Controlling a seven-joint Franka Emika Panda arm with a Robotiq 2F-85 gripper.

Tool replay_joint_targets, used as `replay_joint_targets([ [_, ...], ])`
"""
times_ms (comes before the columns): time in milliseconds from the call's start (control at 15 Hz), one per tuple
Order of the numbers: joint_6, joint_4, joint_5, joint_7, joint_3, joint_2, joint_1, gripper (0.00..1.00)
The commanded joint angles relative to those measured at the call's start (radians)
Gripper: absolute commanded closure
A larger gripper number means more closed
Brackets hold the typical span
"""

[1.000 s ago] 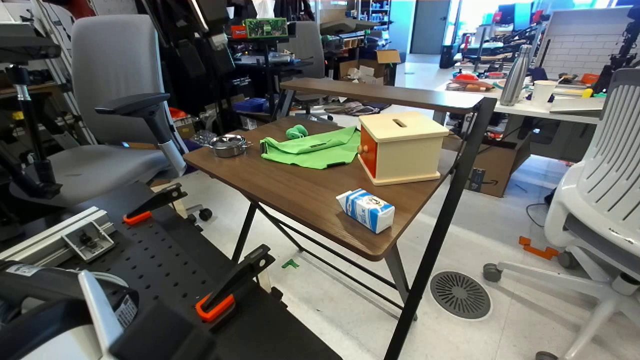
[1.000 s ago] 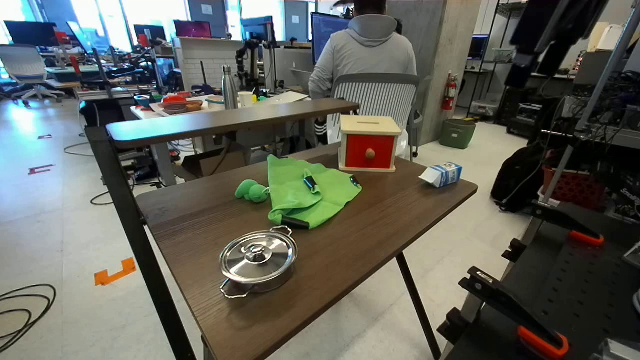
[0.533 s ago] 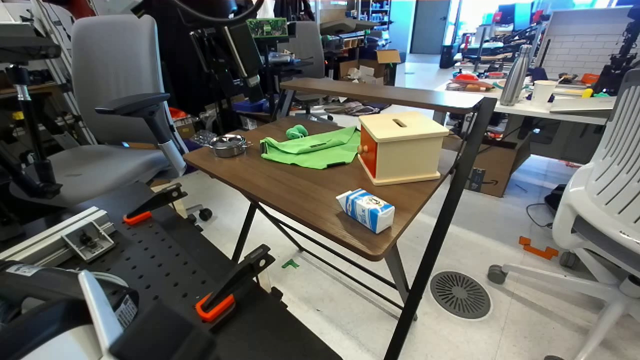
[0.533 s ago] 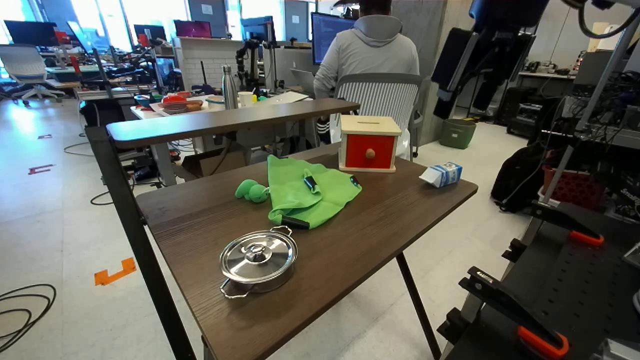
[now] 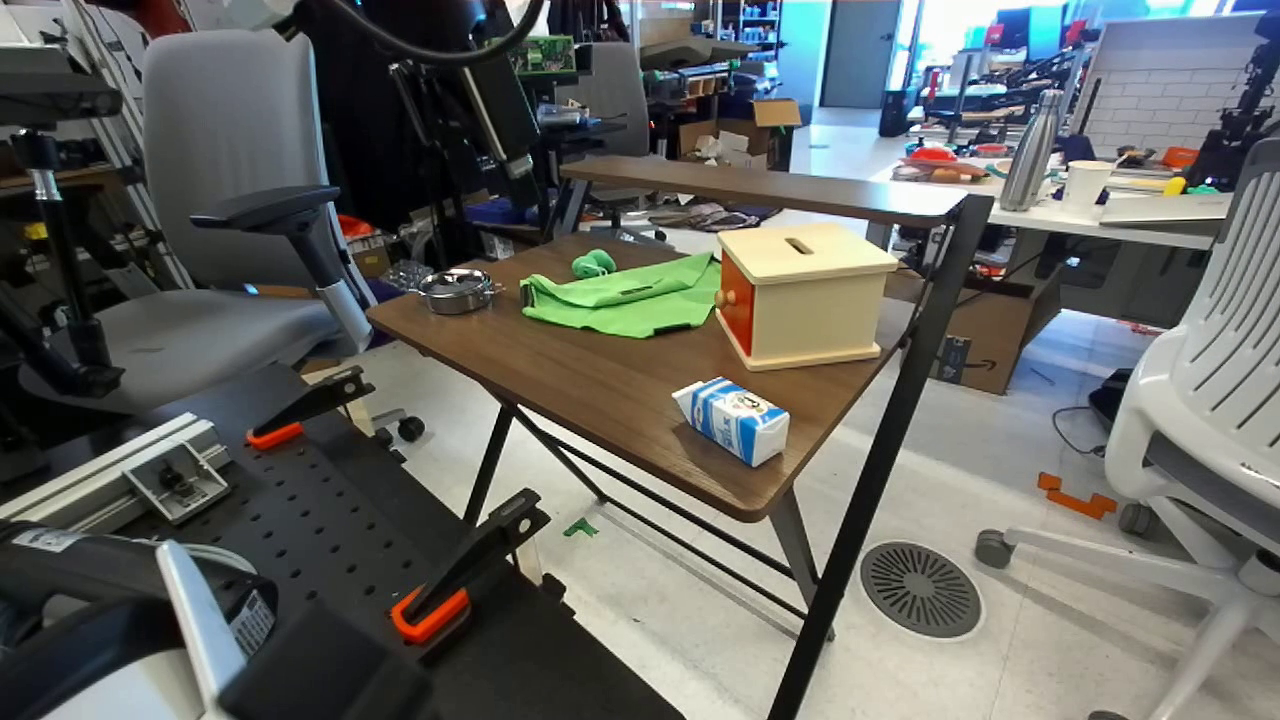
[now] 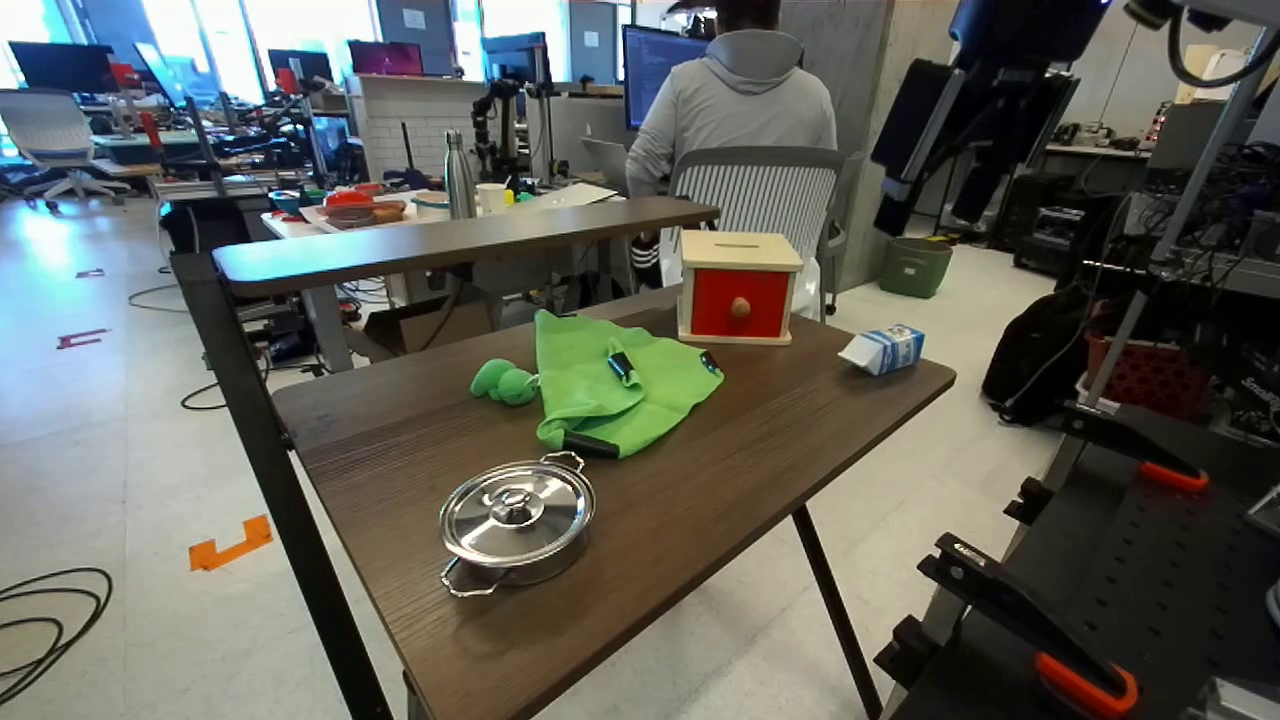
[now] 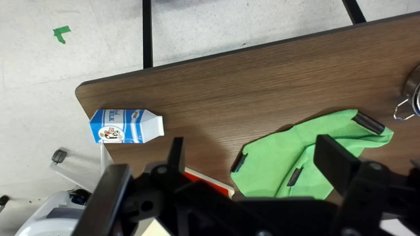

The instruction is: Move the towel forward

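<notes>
In an exterior view the tool hangs in the upper right of the frame, its fingers spread apart with nothing between them; the green towel lies to its lower left, near the middle. In an exterior view the towel sits above centre, to the lower right of the tool. In both exterior views the two are well apart, the towel lying on the wooden surface and the tool held higher.

The wrist view gives the relation that counts. There the towel lies at the lower right of the frame, its long axis slanting up from a corner near the lower middle to a narrower end at the right. One finger crosses in front of the towel; its mate, further left, comes in front of the surface, near the red-fronted wooden box. So the gap opens roughly along the towel's length, with most of the cloth toward its right side. I judge that the next move calls for a descent and a shift toward the right of that view, perhaps with a turn to pinch a fold. The box stands just beside the towel, so dropping straight down might clip it. Which way "forward" points, I cannot tell.
</notes>
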State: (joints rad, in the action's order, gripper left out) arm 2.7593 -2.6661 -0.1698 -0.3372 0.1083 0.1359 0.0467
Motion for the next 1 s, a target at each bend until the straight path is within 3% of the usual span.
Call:
replay_joint_targets([
  [0,0.112,-0.026,0.018,0.013,-0.030,0.016,0.002,0.00],
  [533,0.134,0.111,-0.095,-0.145,0.000,-0.149,0.016,0.00],
  [933,0.109,0.323,-0.325,-0.424,-0.021,-0.347,-0.049,0.00],
])
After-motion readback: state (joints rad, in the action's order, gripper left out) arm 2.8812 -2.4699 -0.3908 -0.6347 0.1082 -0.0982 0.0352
